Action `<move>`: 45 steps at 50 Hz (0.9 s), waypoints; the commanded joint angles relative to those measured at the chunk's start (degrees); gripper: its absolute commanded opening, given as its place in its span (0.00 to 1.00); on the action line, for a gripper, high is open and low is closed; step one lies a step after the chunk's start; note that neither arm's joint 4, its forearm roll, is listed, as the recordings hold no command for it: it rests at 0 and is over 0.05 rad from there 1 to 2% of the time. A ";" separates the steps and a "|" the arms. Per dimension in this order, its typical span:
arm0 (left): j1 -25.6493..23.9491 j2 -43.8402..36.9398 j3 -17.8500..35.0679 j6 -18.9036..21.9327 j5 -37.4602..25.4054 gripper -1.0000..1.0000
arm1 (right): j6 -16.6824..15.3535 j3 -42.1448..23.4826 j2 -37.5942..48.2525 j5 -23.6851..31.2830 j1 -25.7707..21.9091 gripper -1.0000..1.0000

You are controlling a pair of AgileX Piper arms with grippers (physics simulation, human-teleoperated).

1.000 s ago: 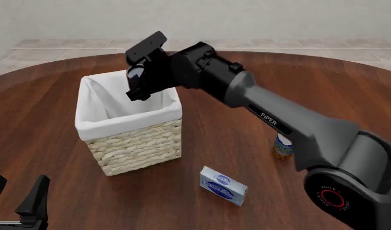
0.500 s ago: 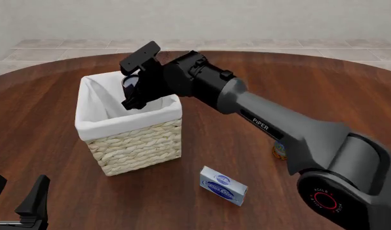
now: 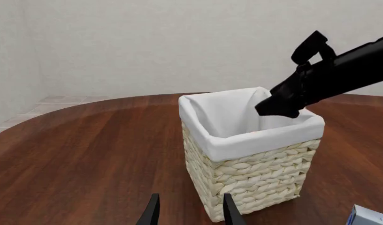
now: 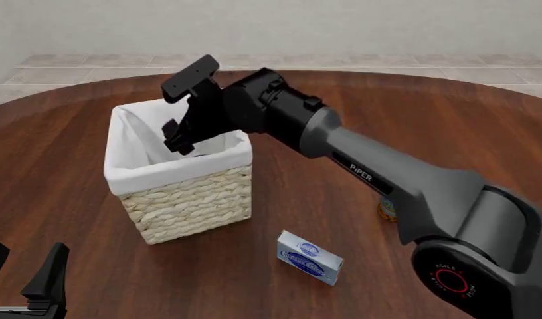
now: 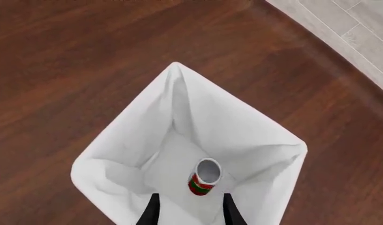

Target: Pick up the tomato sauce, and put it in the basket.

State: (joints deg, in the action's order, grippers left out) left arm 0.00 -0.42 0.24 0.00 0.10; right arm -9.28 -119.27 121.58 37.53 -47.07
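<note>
Indoors, round dark wooden table (image 4: 67,166), pale tiled floor (image 4: 93,70), white wall (image 3: 148,42)

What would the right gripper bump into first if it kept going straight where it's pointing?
Probably the tomato sauce can standing inside the basket. The right gripper points down into it with open fingers, though depth is hard to judge.

Round dark wooden table (image 4: 67,173) carries the basket (image 4: 186,199), standing upright. Blue-and-white carton (image 4: 309,257) lies flat near the basket, toward the camera and to its right. Further right, a mostly hidden object, possibly a can (image 4: 387,211)
</note>
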 commanded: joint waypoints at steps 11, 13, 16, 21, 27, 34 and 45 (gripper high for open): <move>0.00 0.00 0.00 0.00 0.00 1.00 | -0.68 -1.67 -1.39 1.24 -0.09 1.00; 0.00 0.00 0.00 0.00 0.00 1.00 | -0.79 -1.66 -1.59 1.28 -0.14 1.00; 0.00 0.00 0.00 0.00 0.00 1.00 | -0.99 -1.62 -2.26 1.43 -0.25 1.00; 0.00 0.00 0.00 0.00 0.00 1.00 | -1.32 -1.57 -3.25 1.60 -0.38 1.00; 0.00 0.00 0.00 0.00 0.00 1.00 | -1.70 -1.93 -4.06 1.95 -0.49 1.00; 0.00 0.00 0.00 0.00 0.00 1.00 | -2.25 -2.33 -5.21 2.55 -0.79 1.00; 0.00 0.00 0.00 0.00 0.00 1.00 | -3.01 -0.48 -8.10 2.14 -1.30 1.00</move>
State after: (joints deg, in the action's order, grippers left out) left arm 0.00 -0.42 0.24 0.00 0.10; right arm -11.64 -120.49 115.54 39.61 -48.01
